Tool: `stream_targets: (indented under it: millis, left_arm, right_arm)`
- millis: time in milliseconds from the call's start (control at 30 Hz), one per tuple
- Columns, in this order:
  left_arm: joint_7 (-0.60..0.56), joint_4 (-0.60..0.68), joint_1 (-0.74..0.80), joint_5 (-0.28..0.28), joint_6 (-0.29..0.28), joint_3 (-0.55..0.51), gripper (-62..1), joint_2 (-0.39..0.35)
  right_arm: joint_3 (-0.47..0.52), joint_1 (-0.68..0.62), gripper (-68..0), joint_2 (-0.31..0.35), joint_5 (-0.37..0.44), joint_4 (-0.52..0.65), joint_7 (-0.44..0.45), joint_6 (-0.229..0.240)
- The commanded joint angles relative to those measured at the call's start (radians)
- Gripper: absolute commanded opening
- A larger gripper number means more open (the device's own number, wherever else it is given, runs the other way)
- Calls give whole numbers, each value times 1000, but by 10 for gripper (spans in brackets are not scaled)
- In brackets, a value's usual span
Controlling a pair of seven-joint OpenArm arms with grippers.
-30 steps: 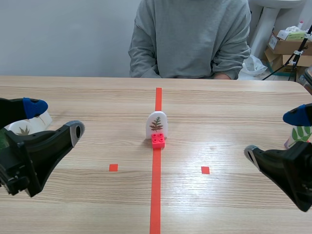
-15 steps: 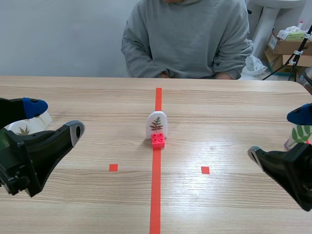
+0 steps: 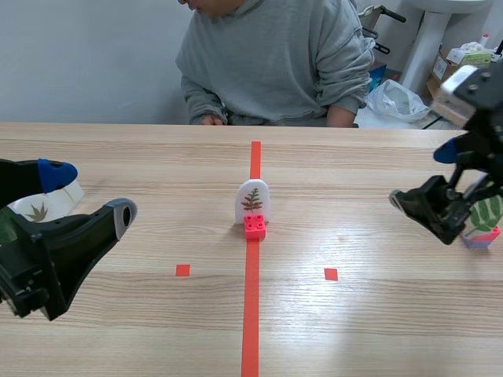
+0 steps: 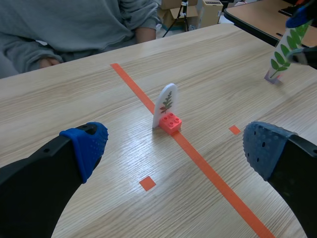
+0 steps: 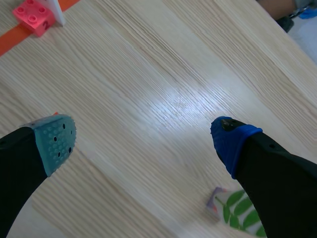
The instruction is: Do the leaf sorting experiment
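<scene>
We record a wooden table (image 3: 354, 330) with a person (image 3: 275, 55) seated across it. Left gripper (image 3: 88, 193): near left, fingers wide apart, empty. Right gripper (image 3: 424, 174): at the right, fingers spread wide, empty. Fern-leaf card (image 3: 252, 200): upright in a red brick (image 3: 254, 226) on the centre tape line. Green-leaf card (image 3: 486, 216): just beside the right gripper. Brown-leaf card (image 3: 39, 206): beside the left gripper.
</scene>
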Motion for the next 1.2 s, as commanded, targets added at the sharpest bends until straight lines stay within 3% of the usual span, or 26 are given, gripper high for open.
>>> stream_targets:
  millis: [0, 200, 400, 533, 867, 1067, 1167]
  left_arm:
    - [-14, 16, 0, -10, -1, -3, -24, 0]
    - [-14, 16, 0, -6, 2, -3, -24, 0]
    - [-14, 16, 0, 8, 2, -4, -24, 0]
    - [-14, 16, 0, 40, 3, -4, -24, 8]
    - [-14, 16, 0, 39, 3, -4, -24, 13]
    - [-14, 16, 0, 39, 3, -4, -24, 13]
    - [-14, 16, 0, 39, 3, -4, -24, 13]
  right_arm:
    - [-63, 93, -122, 4, 3, -26, 32, 0]
    - [-354, 379, -122, -71, -82, -279, 103, -8]
    - [-552, 566, -122, -217, -134, -510, 151, -8]
    - [-647, 635, -122, -305, -160, -600, 154, -8]
    - [-692, 651, -122, -424, -237, -728, 212, -13]
    - [-692, 651, -123, -443, -258, -787, 254, -18]
    - [-692, 651, -160, -443, -260, -787, 253, -19]
